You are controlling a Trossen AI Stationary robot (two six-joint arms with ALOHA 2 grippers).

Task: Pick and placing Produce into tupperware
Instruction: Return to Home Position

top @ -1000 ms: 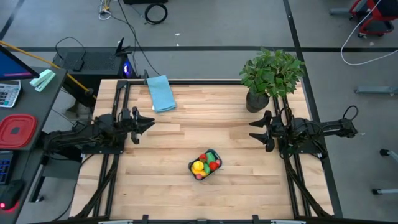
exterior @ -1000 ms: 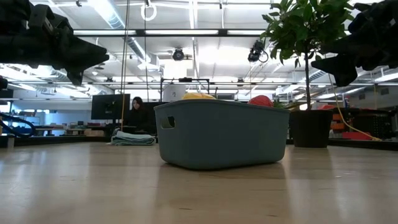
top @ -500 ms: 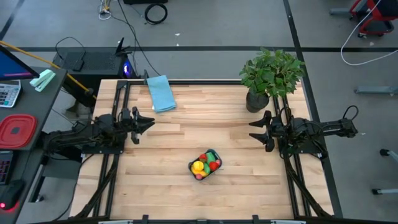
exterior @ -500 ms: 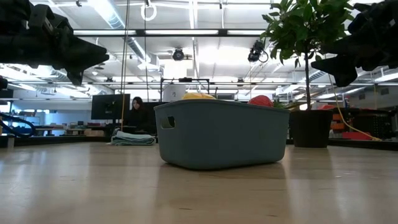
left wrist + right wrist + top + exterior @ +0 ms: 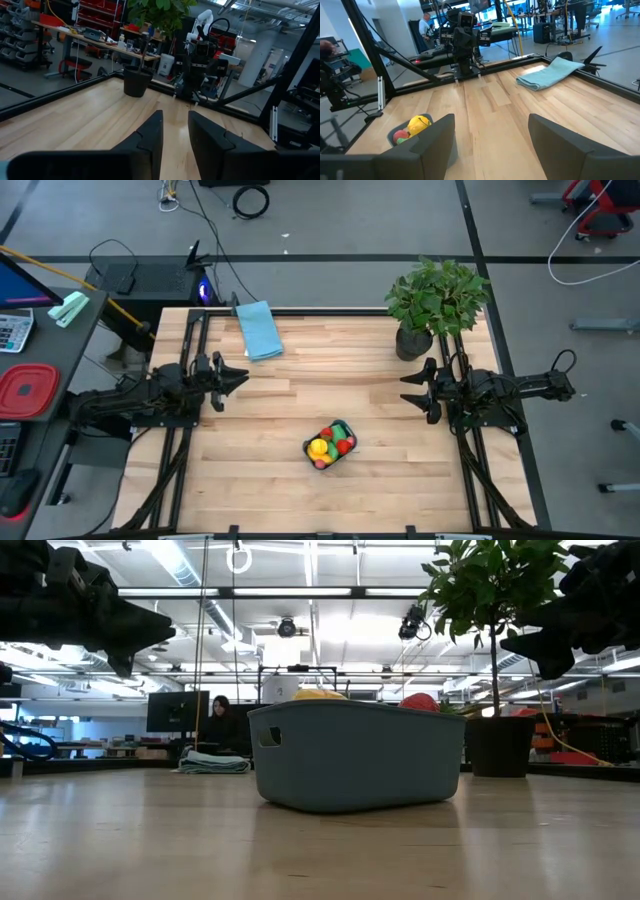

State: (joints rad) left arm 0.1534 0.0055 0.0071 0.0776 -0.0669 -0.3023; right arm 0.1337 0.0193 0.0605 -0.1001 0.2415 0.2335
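The dark teal tupperware (image 5: 330, 445) stands on its base on the wooden table, near the near edge, between the two arms. It holds the produce (image 5: 326, 447): yellow, red and green pieces. In the low view the tupperware (image 5: 355, 755) shows a yellow piece (image 5: 318, 694) and a red piece (image 5: 420, 701) above its rim. My left gripper (image 5: 243, 376) hovers at the table's left, open by a narrow gap (image 5: 175, 132). My right gripper (image 5: 405, 390) hovers at the table's right, wide open (image 5: 492, 135); the tupperware (image 5: 395, 142) shows beside one finger.
A potted plant (image 5: 435, 300) stands at the far right corner, just beyond my right arm. A light blue folded cloth (image 5: 260, 330) lies at the far left. A red container (image 5: 25, 390) sits on the side desk. A person (image 5: 220, 715) sits in the room behind.
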